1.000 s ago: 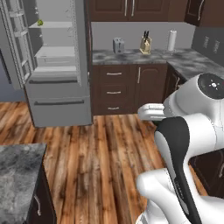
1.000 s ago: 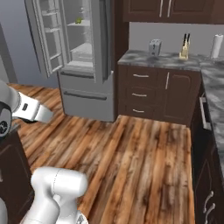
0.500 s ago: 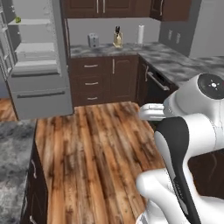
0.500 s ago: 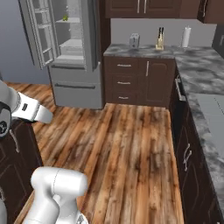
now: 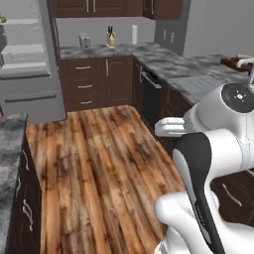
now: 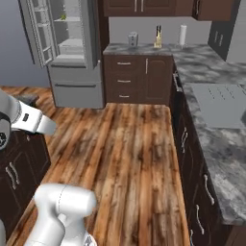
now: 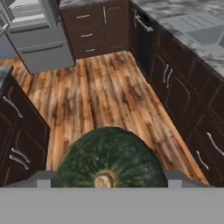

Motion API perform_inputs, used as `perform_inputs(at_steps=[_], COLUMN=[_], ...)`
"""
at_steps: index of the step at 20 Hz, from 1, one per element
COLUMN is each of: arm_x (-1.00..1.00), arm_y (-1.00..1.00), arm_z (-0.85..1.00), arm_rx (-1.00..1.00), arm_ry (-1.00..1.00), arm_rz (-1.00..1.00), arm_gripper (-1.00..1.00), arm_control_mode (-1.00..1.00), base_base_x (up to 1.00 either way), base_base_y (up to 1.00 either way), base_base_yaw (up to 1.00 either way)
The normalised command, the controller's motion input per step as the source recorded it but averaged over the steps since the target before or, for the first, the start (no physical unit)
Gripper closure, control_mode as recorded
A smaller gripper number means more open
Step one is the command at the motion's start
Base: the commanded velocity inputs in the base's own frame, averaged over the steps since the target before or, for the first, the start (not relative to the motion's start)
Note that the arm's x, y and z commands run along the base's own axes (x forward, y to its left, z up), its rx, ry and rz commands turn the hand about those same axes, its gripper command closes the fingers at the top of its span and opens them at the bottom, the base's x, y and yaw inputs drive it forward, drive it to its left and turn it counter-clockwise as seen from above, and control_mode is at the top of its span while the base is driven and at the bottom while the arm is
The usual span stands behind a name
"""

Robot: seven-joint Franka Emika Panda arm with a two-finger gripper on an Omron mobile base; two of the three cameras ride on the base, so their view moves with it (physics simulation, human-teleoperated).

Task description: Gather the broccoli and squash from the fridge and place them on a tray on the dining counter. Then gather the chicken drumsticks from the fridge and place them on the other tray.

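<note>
Gripper [image 7: 105, 183] clamped wide on the dark-green squash [image 7: 109, 155], carried above the wood floor [image 7: 105, 96] w/ the open fridge [image 7: 37, 37] far behind, so keep the hold firm & level while the base swings toward the dining counter [image 5: 193, 79], then lower gently onto a tray.

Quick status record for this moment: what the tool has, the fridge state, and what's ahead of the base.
tool: closed around the squash, a dark green round one, stem end toward the camera
fridge: door open, shelves showing, a small green item on an upper shelf
floor: wood planks between the cabinet runs
right side: grey stone counter with a sink
back counter: knife block, paper towel roll
</note>
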Motion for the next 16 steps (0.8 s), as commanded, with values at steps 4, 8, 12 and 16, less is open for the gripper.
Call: perform_inputs(at_steps=[4, 8, 12, 16], arm_x=[0.00, 0.00, 0.00, 0.00], arm_y=[0.00, 0.00, 0.00, 0.00], arm_z=[0.00, 0.00, 0.00, 0.00], arm_rx=[0.00, 0.00, 0.00, 0.00], arm_ry=[0.00, 0.00, 0.00, 0.00], arm_rz=[0.00, 0.00, 0.00, 0.00], arm_gripper=[1.00, 1.00, 1.00, 1.00], arm_control_mode=[1.00, 1.00, 1.00, 1.00], base_base_x=[-0.80, -0.29, 0.00, 0.00], base_base_y=[-0.93, -1.00, -1.00, -1.00], base_base_yaw=[-0.13, -0.06, 0.00, 0.00])
